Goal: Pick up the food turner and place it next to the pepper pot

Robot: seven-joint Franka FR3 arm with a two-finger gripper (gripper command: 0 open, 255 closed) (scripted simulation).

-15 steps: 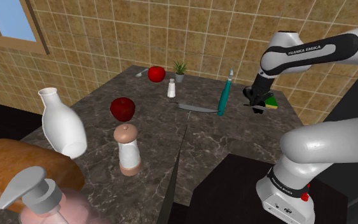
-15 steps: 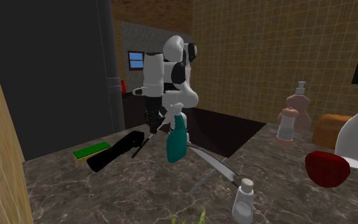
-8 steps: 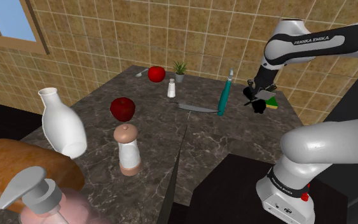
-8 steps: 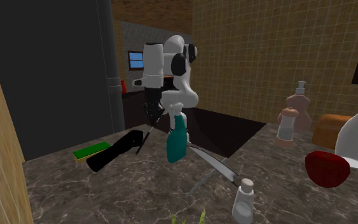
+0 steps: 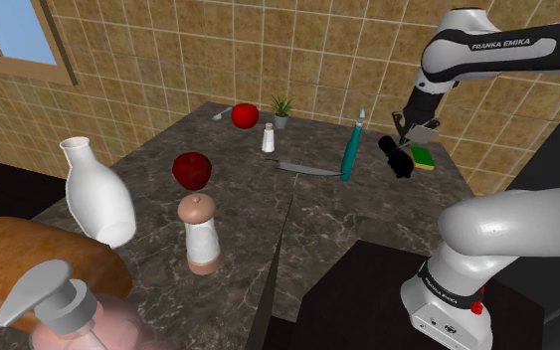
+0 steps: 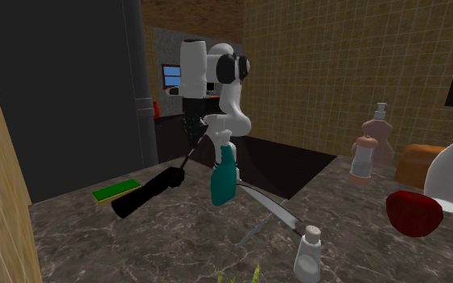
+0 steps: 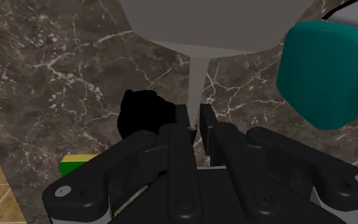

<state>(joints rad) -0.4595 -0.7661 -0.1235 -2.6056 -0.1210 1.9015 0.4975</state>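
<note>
**Turner gripped by its thin neck near the countertop's far edge**

Your gripper (image 7: 194,122) has its two fingers drawn in to a narrow gap and clasps the slim grey neck of the food turner (image 7: 195,73); it has hold of nothing else. The turner has a thin dark handle, a thin pale shaft and a broad grey blade that flares out past the fingertips. In the second exterior view it slants down from the gripper (image 6: 190,143), handle lowest. You cannot tell whether the handle's end touches the dark marbled countertop (image 5: 367,214). In the shoulder view the turner (image 5: 397,157) is close to the countertop's right edge, toward the far corner by the tiled wall. It sits just in front of a green and yellow sponge (image 5: 425,157), well apart from the pepper pot (image 5: 200,234).

Take the rest from the near edge outward in the shoulder view.
- A pink soap dispenser (image 5: 64,313) with a grey pump sits at the near left corner.
- A brown loaf (image 5: 29,263) lies just beyond it.
- A white vase (image 5: 96,204) stands next, then the brown and white pepper pot.
- A dark red apple (image 5: 192,171) sits behind the pot.

Mid-counter, between the pot and the turner, a knife (image 5: 307,169) lies flat and a tall teal bottle (image 5: 350,149) stands upright just beside the turner. Farther back stands a small white shaker (image 5: 268,139). At the far corner are a red fruit (image 5: 245,115) and a little potted plant (image 5: 281,107).

The arm's upper link (image 5: 506,45) reads "FRANKA EMIKA".
</note>
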